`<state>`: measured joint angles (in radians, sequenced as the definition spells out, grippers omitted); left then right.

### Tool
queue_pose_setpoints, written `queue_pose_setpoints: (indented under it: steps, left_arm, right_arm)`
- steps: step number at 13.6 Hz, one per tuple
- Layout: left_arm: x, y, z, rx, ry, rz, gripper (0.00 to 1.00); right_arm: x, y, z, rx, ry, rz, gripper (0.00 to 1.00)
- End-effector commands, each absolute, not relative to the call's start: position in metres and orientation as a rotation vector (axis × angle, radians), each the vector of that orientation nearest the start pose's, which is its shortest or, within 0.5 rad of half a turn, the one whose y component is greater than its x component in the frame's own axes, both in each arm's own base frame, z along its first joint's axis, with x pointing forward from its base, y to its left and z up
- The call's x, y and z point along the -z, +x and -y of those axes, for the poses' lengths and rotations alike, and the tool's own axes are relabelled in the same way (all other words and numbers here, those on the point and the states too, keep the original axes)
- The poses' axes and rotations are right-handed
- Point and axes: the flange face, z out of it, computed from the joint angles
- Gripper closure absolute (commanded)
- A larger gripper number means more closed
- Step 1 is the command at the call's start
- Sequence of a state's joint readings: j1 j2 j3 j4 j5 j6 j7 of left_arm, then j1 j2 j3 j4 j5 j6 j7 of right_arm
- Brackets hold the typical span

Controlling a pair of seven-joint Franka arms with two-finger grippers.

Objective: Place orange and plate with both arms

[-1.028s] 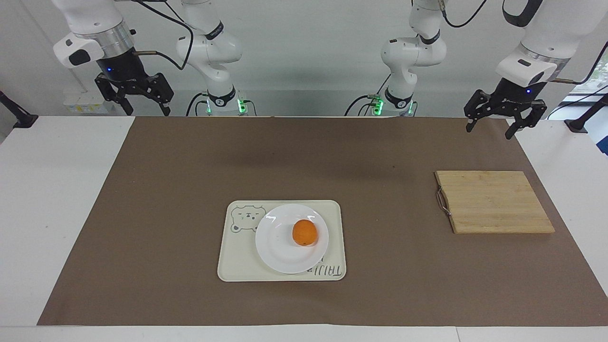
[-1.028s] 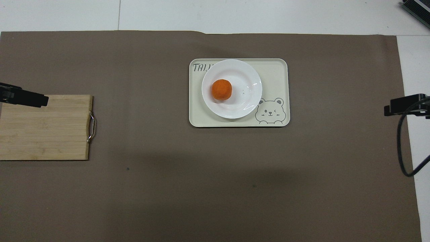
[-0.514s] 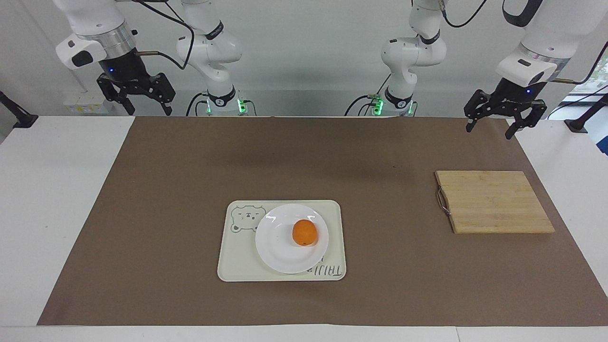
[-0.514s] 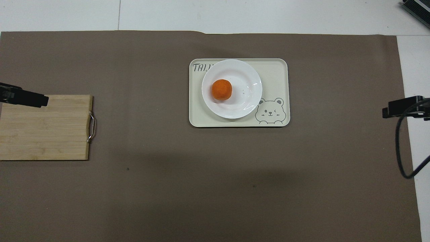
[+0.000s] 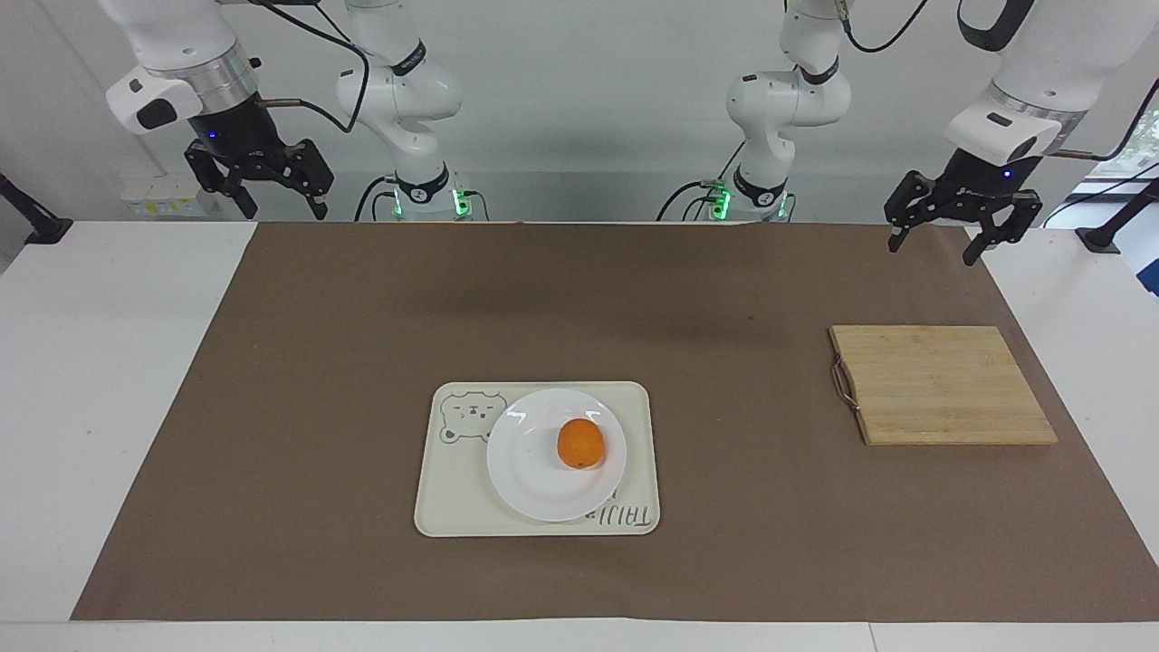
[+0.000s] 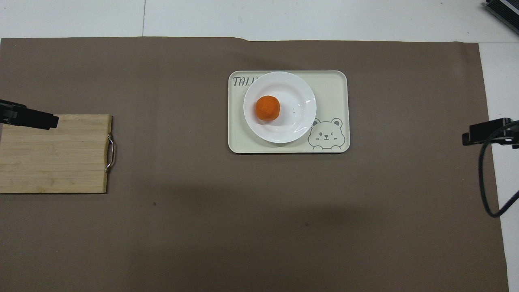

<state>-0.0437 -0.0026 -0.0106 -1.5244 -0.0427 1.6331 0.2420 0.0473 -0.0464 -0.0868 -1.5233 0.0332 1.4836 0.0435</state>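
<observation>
already placed: small round orange [image 5: 580, 444] on glossy white plate [image 5: 534, 480] on cream bear tray [image 5: 453, 507], mid desk. left end effector [image 5: 960, 228] and right end effector [image 5: 258, 186] spread wide, empty, parked high, likely done.

Facing and overhead cameras — both high — share the table [image 5: 109, 362].

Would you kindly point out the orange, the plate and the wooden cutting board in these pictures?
orange [image 5: 580, 444]: facing view, middle of the fruit.
plate [image 5: 525, 471]: facing view, bare white surface beside the orange.
wooden cutting board [image 5: 946, 385]: facing view, middle of its top face.
</observation>
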Motion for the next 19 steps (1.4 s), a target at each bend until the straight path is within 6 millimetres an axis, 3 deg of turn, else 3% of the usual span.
queue_pose_setpoints:
  steps: [1,19]
  left_arm:
    - [-0.6582,0.5543,0.0320,0.170,-3.130,-0.457,0.00]
    - [-0.6582,0.5543,0.0320,0.170,-3.130,-0.457,0.00]
  right_arm:
    - [-0.6623,0.5235,0.0198,-0.012,-3.110,-0.101,0.00]
    - [-0.6706,0.5246,0.0169,0.041,-3.141,-0.092,0.00]
